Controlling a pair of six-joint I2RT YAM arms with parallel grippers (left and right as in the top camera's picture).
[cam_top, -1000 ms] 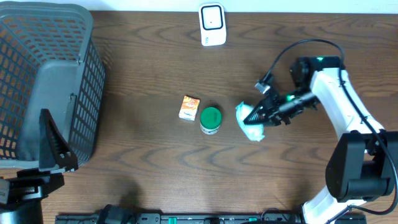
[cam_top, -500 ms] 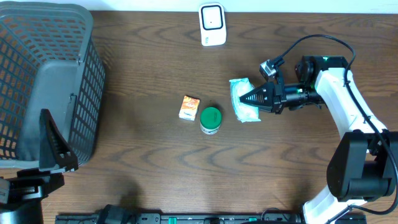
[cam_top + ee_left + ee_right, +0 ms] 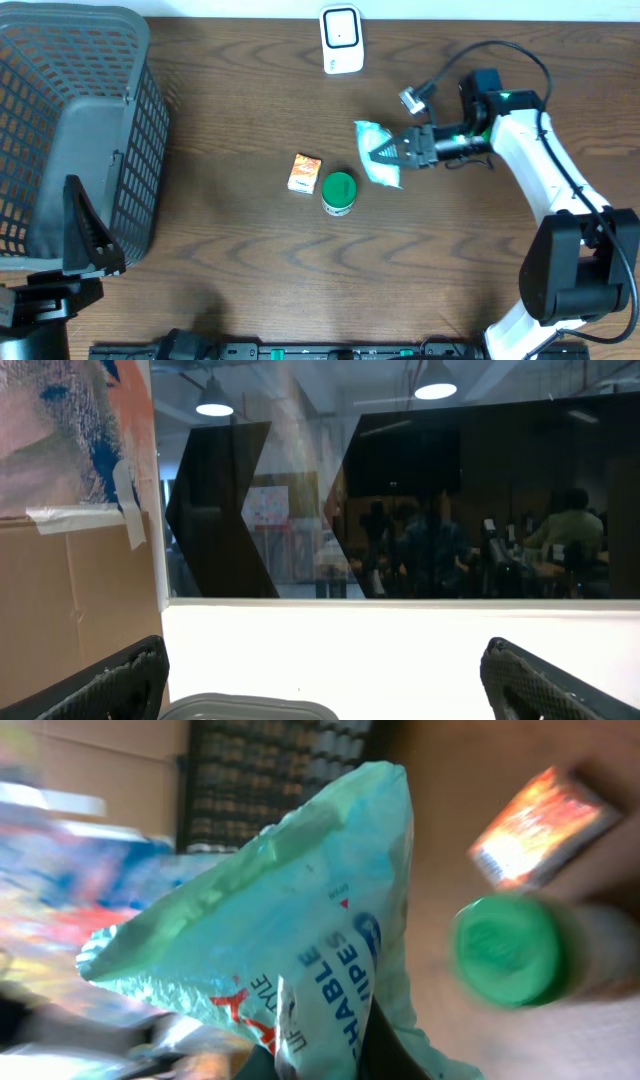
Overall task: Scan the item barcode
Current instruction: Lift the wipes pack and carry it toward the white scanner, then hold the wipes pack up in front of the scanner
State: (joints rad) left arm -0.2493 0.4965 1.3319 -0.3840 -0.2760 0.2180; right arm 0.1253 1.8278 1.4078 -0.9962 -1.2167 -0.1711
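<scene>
A dark wood-grain worktop point(image 3: 230, 90) carried a grey mesh basket point(image 3: 80, 120) at its left end, a white scanner point(image 3: 341, 39) at the far edge, and near the middle a small orange box point(image 3: 305, 172) with a green-lidded jar point(image 3: 339, 192) just beside it. The right pincer point(image 3: 393, 152) was clamped shut on a pale green packet of wipes point(image 3: 370, 140), gripping it by one edge. The packet hung between the jar and the scanner, apparently clear of the surface, since the right wrist view showed it in front of the jar and box with the worktop behind. The left pincer point(image 3: 325, 695) stood wide open and empty, parked beside the basket and facing a windowed wall, with no part in the work. As for progress, picking the item up looked done: it was firmly held and off the worktop. The scan itself did not look done. The packet was well apart from the scanner, and printed lettering showed on its face, but no barcode could be made out in any view. What seemed left was to carry the packet up to the scanner and turn whichever side bears the code toward its window.
</scene>
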